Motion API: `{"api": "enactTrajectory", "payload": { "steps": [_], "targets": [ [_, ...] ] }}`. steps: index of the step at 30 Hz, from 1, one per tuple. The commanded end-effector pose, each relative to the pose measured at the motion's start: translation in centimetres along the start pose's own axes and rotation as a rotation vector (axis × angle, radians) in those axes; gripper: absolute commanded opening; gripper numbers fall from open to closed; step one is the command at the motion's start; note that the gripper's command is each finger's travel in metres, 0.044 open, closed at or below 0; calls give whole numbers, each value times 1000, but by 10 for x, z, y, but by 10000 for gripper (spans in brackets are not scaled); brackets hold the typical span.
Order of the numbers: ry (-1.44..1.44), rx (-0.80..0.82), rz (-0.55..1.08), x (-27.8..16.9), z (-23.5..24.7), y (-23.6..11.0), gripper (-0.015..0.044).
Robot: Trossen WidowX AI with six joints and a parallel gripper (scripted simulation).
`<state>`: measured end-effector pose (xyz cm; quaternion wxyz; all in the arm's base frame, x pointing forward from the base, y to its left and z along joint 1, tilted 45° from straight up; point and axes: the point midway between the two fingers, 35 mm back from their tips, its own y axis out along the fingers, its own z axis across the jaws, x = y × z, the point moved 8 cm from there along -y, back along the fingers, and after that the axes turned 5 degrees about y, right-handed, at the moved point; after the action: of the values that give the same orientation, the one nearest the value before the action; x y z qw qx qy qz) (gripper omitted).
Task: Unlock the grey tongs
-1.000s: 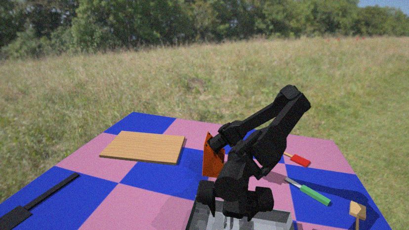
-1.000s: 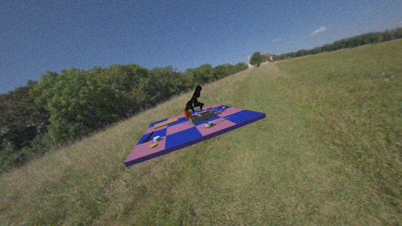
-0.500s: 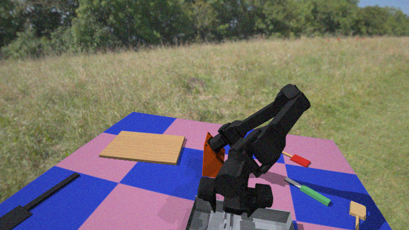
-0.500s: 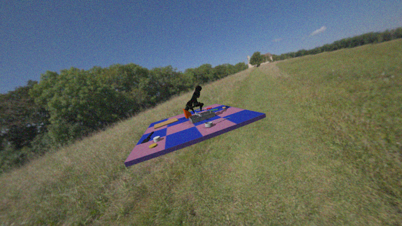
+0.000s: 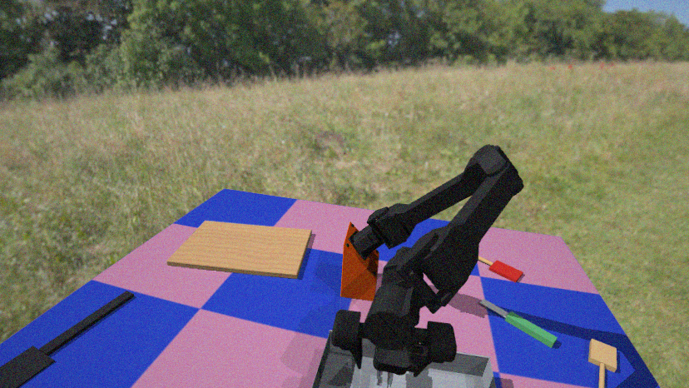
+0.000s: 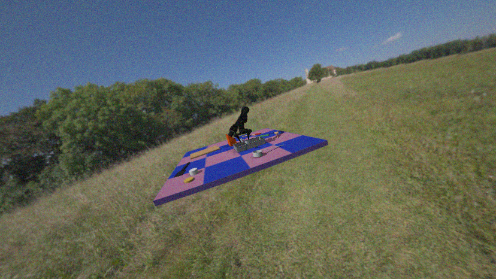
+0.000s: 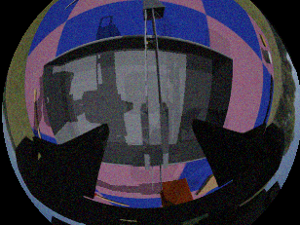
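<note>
The grey tongs lie across the grey roasting tin, shut, running straight away from me in the wrist view. In the top view my arm hides nearly all of them. My gripper is open and empty, pointing down just above the tin, with one finger on each side of the tongs and not touching them. The wooden board lies flat at the far left of the table.
An orange wedge block stands beside the arm's base. A red spatula, a green-handled knife and a wooden mallet lie to the right. A black spatula lies at the left front. Two small pots stand further off.
</note>
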<state>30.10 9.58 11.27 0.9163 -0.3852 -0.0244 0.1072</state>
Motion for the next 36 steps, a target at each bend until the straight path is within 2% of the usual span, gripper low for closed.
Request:
{"api": "enactTrajectory", "payload": {
  "steps": [1, 26, 36],
  "targets": [
    [3, 1, 1, 0, 0, 7, 440],
    [3, 6, 2, -3, 1, 45, 440],
    [0, 0, 1, -2, 1, 42, 178]
  ]
}}
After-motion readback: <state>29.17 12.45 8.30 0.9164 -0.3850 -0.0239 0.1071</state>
